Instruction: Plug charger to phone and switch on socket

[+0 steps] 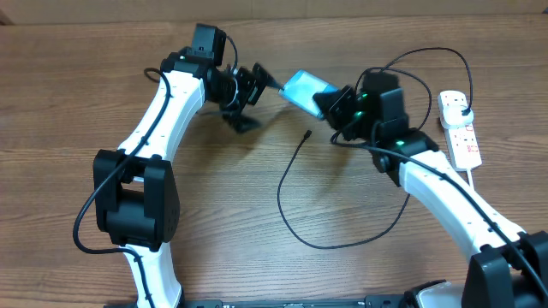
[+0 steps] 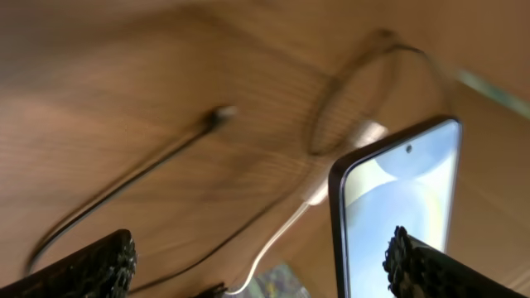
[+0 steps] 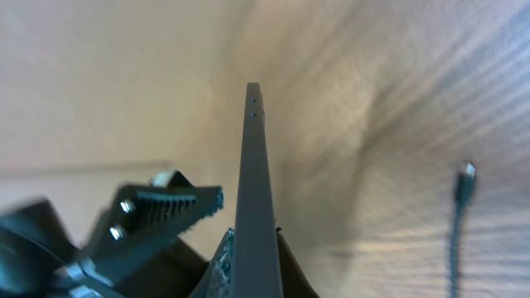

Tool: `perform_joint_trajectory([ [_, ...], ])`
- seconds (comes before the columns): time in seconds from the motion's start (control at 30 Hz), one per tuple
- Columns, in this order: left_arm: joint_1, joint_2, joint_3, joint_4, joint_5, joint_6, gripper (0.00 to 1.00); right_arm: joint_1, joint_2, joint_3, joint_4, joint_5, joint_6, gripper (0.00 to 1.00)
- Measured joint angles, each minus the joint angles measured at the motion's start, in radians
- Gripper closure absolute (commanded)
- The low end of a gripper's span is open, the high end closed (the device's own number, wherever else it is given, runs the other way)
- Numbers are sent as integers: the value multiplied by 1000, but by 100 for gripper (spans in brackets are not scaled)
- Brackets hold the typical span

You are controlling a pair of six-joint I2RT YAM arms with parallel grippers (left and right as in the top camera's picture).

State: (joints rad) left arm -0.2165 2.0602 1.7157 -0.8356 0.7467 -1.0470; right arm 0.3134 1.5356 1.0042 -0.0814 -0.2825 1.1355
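The lit phone [image 1: 304, 87] is tilted edge-up, the black charger [image 1: 306, 135] lies looped near it, the white socket [image 1: 461, 130] well apart.

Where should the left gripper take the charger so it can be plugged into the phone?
Just behind the connector tip, coming straight down from above with the open left gripper, jaws across the cable. That end lies flat and free on the table, apart from the phone held up in the right gripper.

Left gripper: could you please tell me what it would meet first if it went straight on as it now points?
Probably the slim black-edged phone with the glowing light-blue screen, just ahead of the open left gripper; depth is unclear.
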Motion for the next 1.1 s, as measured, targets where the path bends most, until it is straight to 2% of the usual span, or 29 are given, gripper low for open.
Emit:
perform_joint_trajectory([
  [0.2,0,0,5,272,137,-32,2,-39,-3,0,90,21,212,96],
  [0.37,0,0,6,387,180,-181,14,-39,-3,0,217,31,363,96],
  [0.53,0,0,7,515,197,-317,27,-37,-3,0,255,45,473,96],
  [0.73,0,0,7,619,204,-418,36,-18,-3,0,269,58,533,96],
  [0.93,-8,0,7,626,203,-449,48,32,-3,0,269,62,548,96],
  [1.1,-20,0,6,627,201,-455,54,63,-3,0,268,69,554,96],
])
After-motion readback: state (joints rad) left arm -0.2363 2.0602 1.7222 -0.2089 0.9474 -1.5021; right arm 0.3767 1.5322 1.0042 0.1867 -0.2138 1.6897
